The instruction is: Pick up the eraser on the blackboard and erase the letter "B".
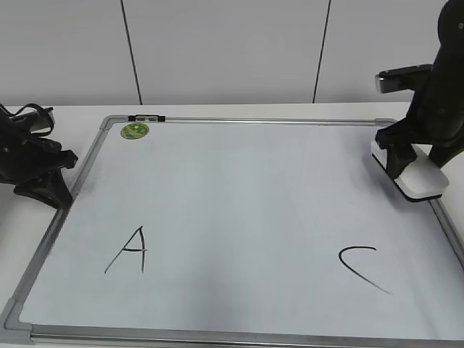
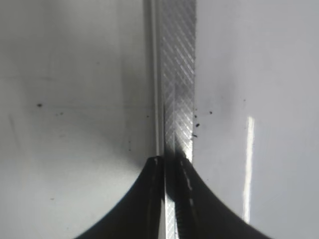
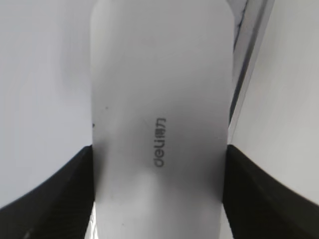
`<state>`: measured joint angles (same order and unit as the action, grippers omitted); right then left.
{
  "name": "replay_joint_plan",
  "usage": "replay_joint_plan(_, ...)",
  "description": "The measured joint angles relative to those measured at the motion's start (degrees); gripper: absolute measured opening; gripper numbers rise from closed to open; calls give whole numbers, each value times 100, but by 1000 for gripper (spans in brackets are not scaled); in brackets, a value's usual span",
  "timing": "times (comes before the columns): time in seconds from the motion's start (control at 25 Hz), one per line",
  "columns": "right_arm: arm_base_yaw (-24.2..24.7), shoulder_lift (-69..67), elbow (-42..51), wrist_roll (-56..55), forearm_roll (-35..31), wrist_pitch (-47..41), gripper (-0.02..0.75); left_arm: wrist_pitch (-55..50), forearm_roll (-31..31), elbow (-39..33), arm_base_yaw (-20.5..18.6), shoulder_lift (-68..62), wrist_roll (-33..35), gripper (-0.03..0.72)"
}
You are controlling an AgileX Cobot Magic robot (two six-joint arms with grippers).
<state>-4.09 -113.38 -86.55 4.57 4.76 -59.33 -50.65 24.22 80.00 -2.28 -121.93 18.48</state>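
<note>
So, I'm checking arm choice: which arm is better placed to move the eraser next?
Right. Its fingers flank the eraser at the whiteboard's right edge, apparently gripping it. The left gripper sits shut over the left frame, far across the board.

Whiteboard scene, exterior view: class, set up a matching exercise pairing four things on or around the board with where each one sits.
Things:
1. eraser
2. green sticker
3. letter A
4. left tool

Places:
a. top left corner of the whiteboard
b. near left part of the board surface
c. right edge of the board, between the fingers of the right tool
d. beside the board's left frame, out at the edge

Pairs: 1-c, 2-a, 3-b, 4-d
</note>
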Motion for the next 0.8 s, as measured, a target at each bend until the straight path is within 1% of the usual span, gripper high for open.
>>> replay_joint_plan(0.32, 104, 0, 549, -892, 72, 673, 524, 0, 21, 0, -66, 0, -52, 35)
replay_joint_plan(0.6, 254, -113, 569, -1193, 106, 745, 524, 0, 25, 0, -79, 0, -108, 35)
replay_joint_plan(0.8, 267, -213, 595, -1227, 118, 734, 524, 0, 25, 0, -79, 0, -122, 38)
